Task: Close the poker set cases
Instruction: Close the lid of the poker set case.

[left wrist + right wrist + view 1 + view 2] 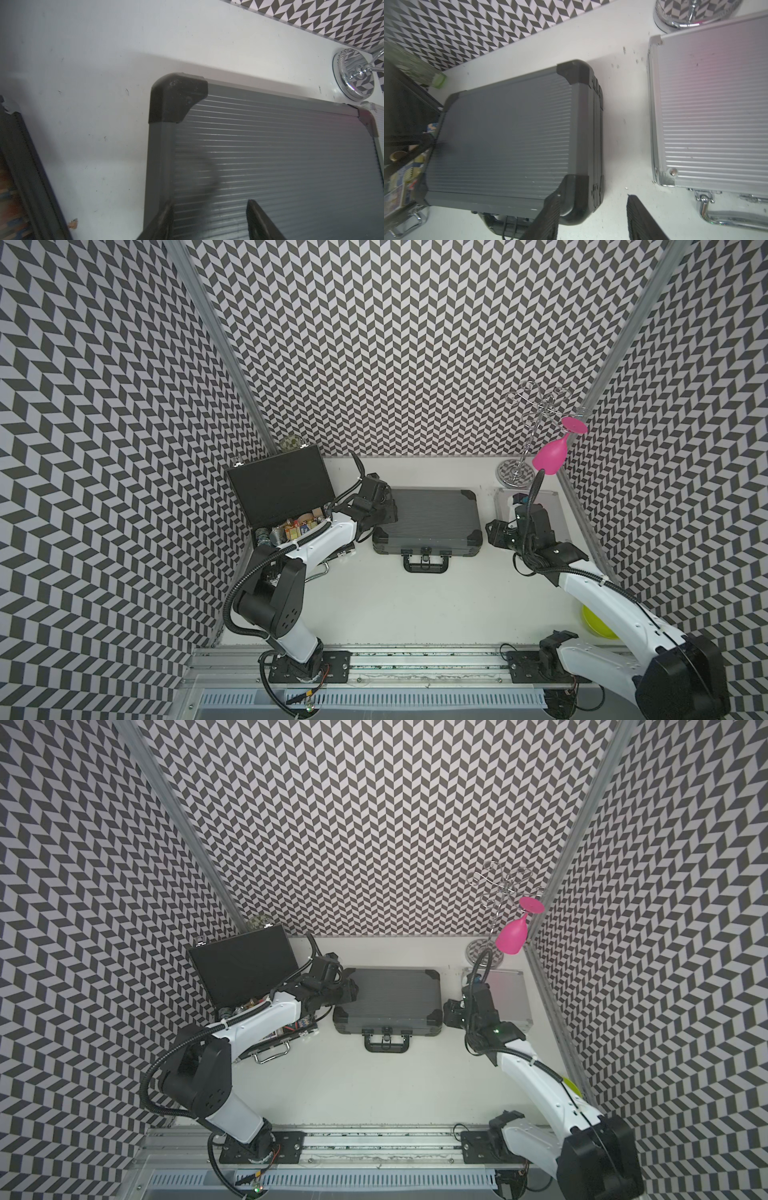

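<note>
Left gripper (209,204) is hovering, jaws apart and empty, over the closed ribbed dark-grey case (270,155), right gripper (593,196) hanging equally open beside the shut silver aluminium case (716,104).

1. Ribbed grey case (428,518) and silver case (716,104): no lettering can be read.
2. Open black case (278,485): small boxes (291,529) inside carry coloured print, perhaps lettering, too blurred to read.
</note>
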